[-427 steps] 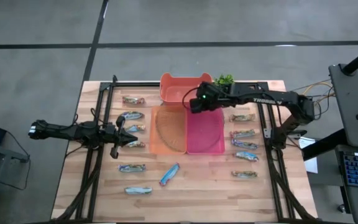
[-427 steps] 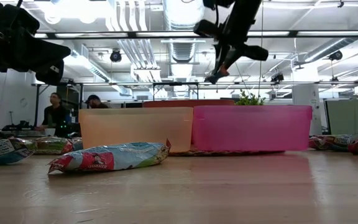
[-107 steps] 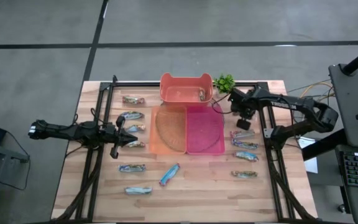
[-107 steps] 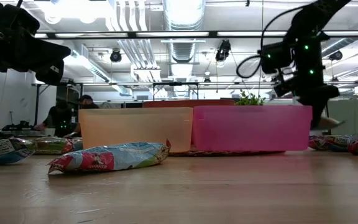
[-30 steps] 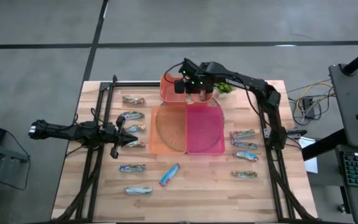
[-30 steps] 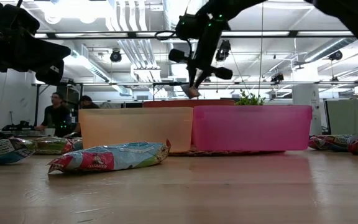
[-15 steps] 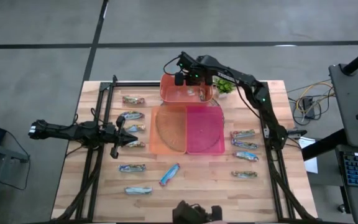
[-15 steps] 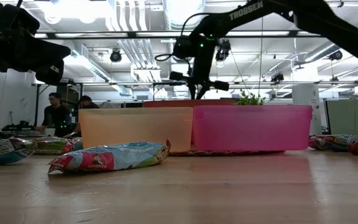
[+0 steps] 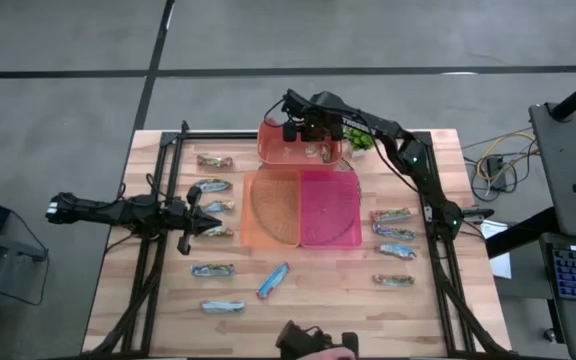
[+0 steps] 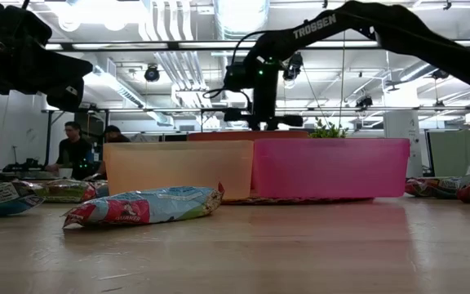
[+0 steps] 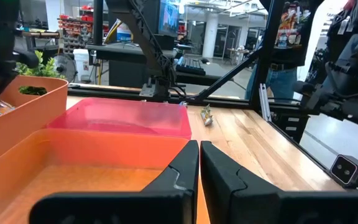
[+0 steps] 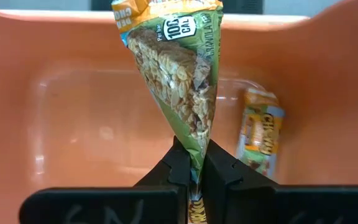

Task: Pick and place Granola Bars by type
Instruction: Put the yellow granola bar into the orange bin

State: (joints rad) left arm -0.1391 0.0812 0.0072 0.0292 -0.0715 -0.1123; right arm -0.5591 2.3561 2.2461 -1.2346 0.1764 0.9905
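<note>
From above: right gripper (image 9: 313,133) over the coral bin (image 9: 273,150) at the table's far edge, left gripper (image 9: 211,216) waiting beside the orange bin (image 9: 251,236), loose granola bars (image 9: 393,233) on both sides. Right wrist: fingers pinched on a green-wrapped granola bar (image 12: 182,81) hanging inside the coral bin, a second bar (image 12: 261,132) on its floor. Left wrist: fingers (image 11: 182,171) pressed together, empty.

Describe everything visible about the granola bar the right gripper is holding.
The held granola bar has a shiny green wrapper with an orange end, a printed picture of oat granola and a "100 CAL" mark. The right gripper is shut on one crimped end, so it hangs over the coral bin at the table's far edge, apart from the one bar lying on the bin's floor.
</note>
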